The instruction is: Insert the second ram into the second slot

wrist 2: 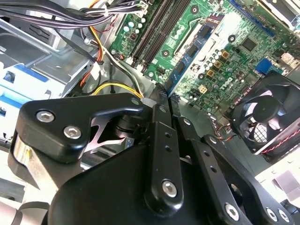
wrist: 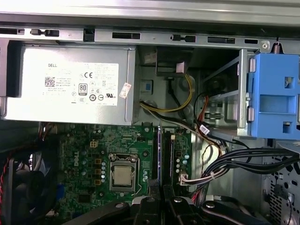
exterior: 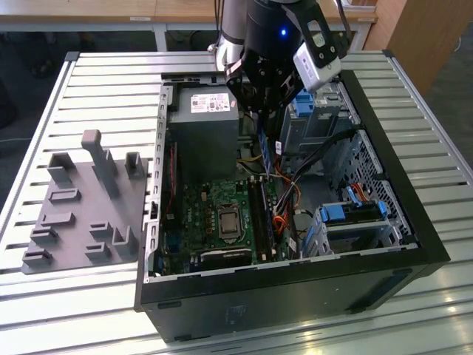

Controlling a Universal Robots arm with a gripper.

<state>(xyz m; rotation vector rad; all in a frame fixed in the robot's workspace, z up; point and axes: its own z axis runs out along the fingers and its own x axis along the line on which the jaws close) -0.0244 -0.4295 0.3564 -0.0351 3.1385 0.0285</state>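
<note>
Arm [exterior: 233, 29] hangs in from above, wrist pointing pretty much straight down, and the gripper [wrist 2: 165, 96] is pinched tight on the second ram [wrist 2: 187, 58].

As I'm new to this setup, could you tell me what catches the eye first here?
The black gripper hangs over the open computer case, shut on a blue memory stick above the green board. A grey holder plate lies at the exterior view's left.

Thin blue second ram [wrist 2: 187, 60] [exterior: 264, 146] [wrist: 159, 154], chips showing, clamped at its upper end, hanging lengthwise above the memory slots [exterior: 261, 212], not yet seated.
</note>
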